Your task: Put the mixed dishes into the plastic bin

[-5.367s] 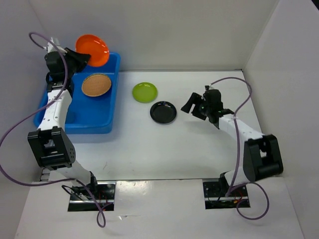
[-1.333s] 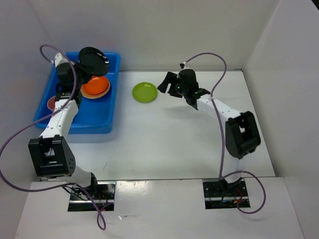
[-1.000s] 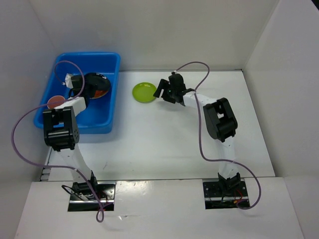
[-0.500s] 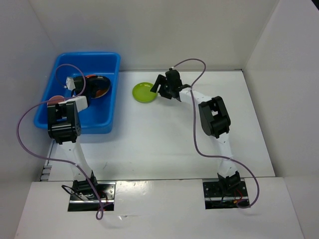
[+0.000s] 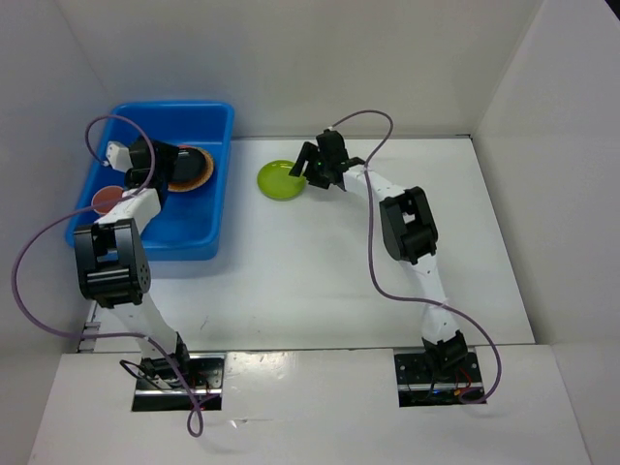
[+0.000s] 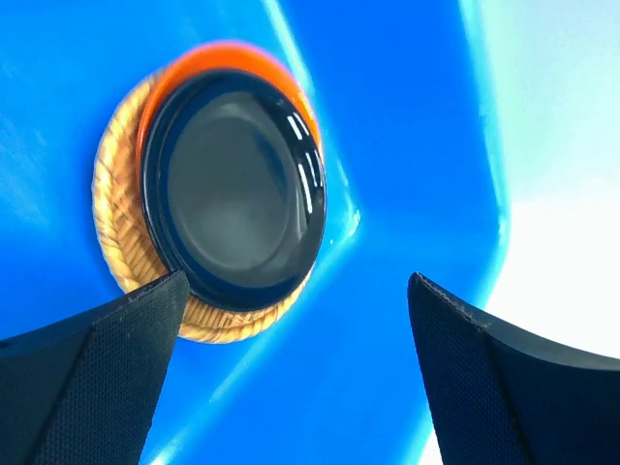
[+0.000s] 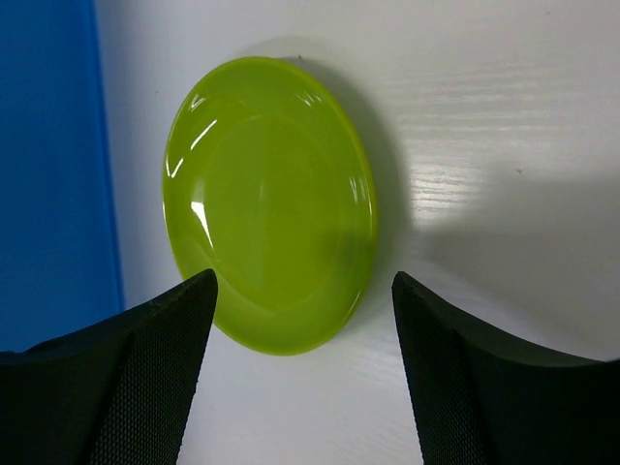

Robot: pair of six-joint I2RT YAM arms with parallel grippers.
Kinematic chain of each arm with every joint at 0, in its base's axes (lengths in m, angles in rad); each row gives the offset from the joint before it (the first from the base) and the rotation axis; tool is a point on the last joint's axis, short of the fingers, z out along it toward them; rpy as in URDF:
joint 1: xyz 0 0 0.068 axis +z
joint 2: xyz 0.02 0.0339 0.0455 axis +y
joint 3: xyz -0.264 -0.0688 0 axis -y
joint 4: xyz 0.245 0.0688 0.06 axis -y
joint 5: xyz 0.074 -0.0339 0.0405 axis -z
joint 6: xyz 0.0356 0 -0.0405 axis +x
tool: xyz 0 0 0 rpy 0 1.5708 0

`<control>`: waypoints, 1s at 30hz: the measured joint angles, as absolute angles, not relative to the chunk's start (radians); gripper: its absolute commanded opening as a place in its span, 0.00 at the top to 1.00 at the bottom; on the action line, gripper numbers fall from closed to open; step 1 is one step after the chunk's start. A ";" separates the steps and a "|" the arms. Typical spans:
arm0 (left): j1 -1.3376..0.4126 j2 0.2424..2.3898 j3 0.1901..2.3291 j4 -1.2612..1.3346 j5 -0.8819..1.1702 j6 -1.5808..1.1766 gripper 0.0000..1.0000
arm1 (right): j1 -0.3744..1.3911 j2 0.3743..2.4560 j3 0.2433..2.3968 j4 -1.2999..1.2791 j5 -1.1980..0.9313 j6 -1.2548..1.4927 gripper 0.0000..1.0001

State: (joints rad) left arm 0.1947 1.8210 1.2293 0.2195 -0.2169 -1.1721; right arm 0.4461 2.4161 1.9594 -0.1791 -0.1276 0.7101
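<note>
Right jaws wide, framing green plate [image 7: 271,203] on surface [image 5: 387,252] just right of bin [image 5: 184,232], set to pinch its rim. Left jaws wide, empty; black plate [image 6: 232,199] sits stacked in bin.

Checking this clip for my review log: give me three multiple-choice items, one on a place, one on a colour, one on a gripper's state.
1. The lime green plate lies, relative to the blue bin: A inside it; B on the table outside it; C on its rim.
2. The top plate of the stack in the bin is: A orange; B woven tan; C glossy black.
3. The right gripper is: A shut on the plate; B open; C shut, empty.
Answers: 1 B, white table lies under it; 2 C, the black plate covers the orange plate and woven plate; 3 B, its fingers stand wide apart.
</note>
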 measured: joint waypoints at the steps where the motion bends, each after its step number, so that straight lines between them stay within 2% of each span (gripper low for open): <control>1: 0.193 1.804 1.229 0.211 -0.229 -1.160 0.00 | 0.449 2.431 1.986 -0.192 -0.128 0.709 0.23; 6: 0.179 1.683 1.229 0.188 -0.304 -1.086 0.00 | 0.449 2.476 2.071 -0.258 -0.131 0.705 0.26; 10: 0.174 1.594 1.220 0.201 -0.308 -1.021 0.00 | 0.449 2.506 2.136 -0.294 -0.152 0.702 0.36; 13: 0.172 1.543 1.198 0.215 -0.235 -0.971 0.00 | 0.449 2.541 2.201 -0.329 -0.163 0.698 0.44; 16: 0.170 1.511 1.182 0.218 -0.134 -0.928 0.00 | 0.451 2.578 2.271 -0.383 -0.166 0.697 0.44; 20: 0.162 1.444 1.142 0.209 -0.057 -0.883 0.00 | 0.457 2.661 2.444 -0.514 -0.138 0.678 0.38; 23: 0.160 1.360 1.099 0.205 -0.041 -0.860 0.00 | 0.467 2.720 2.604 -0.636 -0.097 0.655 0.38; 26: 0.160 1.286 1.077 0.209 -0.039 -0.839 0.00 | 0.485 2.835 2.894 -0.771 -0.046 0.633 0.37; 30: 0.160 1.258 1.077 0.219 -0.035 -0.826 0.00 | 0.516 2.849 3.000 -0.866 0.020 0.611 0.37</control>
